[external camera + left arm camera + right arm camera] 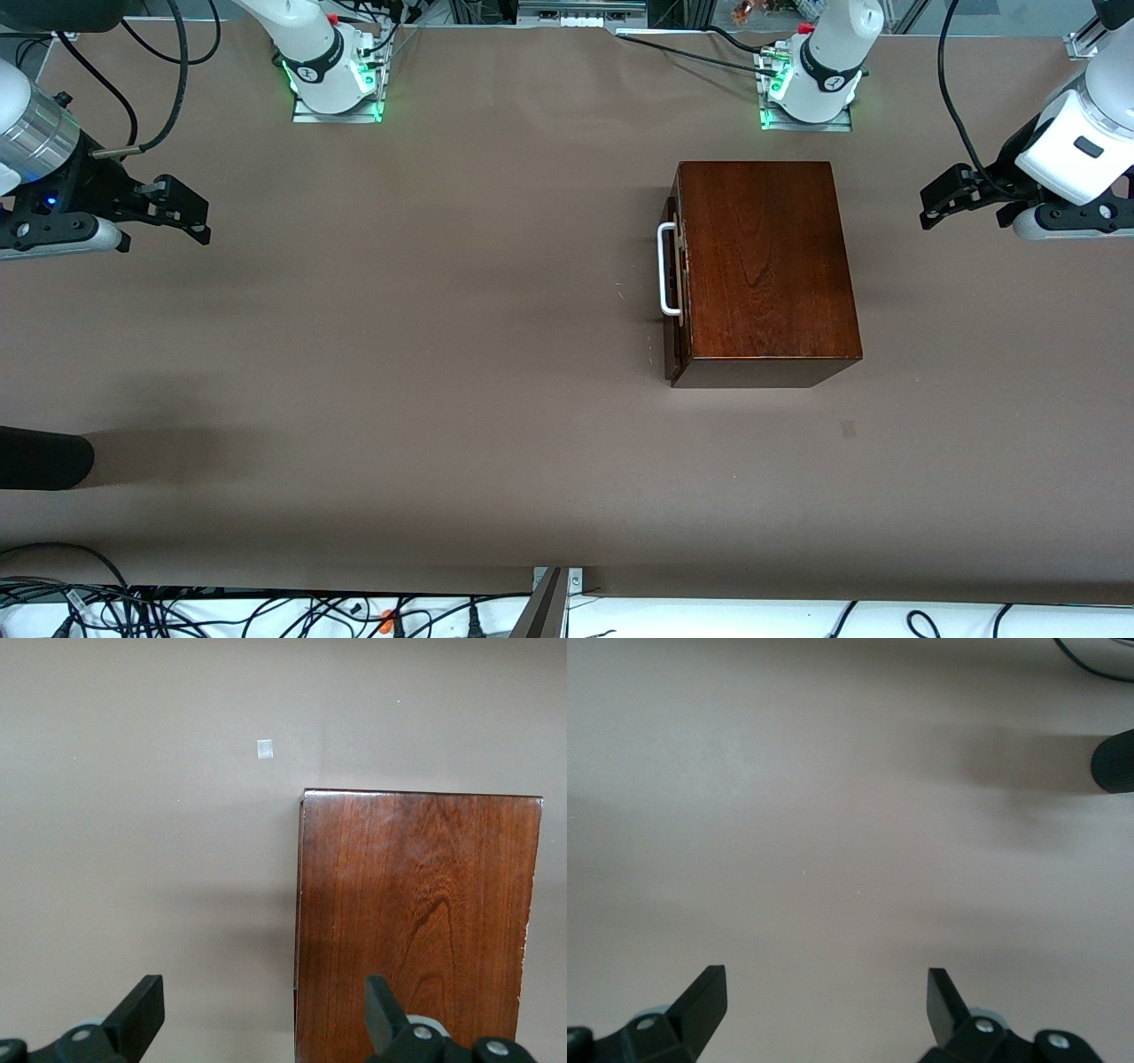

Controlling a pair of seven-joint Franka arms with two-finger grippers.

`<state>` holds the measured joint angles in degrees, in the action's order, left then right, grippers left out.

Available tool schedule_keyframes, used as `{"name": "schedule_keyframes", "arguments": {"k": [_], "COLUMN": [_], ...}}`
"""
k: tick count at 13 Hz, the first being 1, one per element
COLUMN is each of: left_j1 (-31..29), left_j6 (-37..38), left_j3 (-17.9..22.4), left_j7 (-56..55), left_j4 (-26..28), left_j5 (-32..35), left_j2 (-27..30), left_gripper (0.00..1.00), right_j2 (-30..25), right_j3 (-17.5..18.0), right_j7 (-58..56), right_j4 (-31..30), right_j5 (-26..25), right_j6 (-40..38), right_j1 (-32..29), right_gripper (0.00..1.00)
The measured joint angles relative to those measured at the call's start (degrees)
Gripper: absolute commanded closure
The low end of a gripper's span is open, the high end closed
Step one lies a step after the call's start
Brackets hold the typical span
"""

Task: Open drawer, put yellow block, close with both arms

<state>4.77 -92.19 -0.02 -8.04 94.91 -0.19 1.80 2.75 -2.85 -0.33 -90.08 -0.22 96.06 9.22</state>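
The glossy dark-brown wooden box (766, 261) stands on the table toward the left arm's end. The drawer is pushed in; its dark front (672, 350) and white U-shaped handle (667, 270) face the right arm's end. The yellow block is out of view. My left gripper (961, 208) hangs open and empty above the table beside the box's closed end. In the left wrist view the open gripper (263, 992) straddles an edge of the box top (416, 921). My right gripper (164, 226) hangs open and empty over bare table at the right arm's end, as its wrist view (824, 979) shows.
The brown table cover (399, 354) is bare between the right gripper and the drawer front. A black rounded object (44, 458) reaches in at the table's edge at the right arm's end; it also shows in the right wrist view (1112, 762). A small tape mark (849, 430) lies near the box.
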Motion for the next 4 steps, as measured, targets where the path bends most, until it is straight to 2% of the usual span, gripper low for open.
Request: {"name": "schedule_keyframes", "arguments": {"k": [4], "left_j1": [0.0], "left_j6": [1.2], "left_j3": [0.0], "left_j7": [0.0], "left_j4": [-0.1], "left_j5": [0.0], "left_j2": [0.0], "left_gripper": [0.0], "right_j2": [0.0], "right_j3": [0.0], "right_j7": [0.0], "right_j4": [0.0], "right_j5": [0.0], "right_j6": [0.0], "right_j1": [0.0], "right_gripper": [0.0]}}
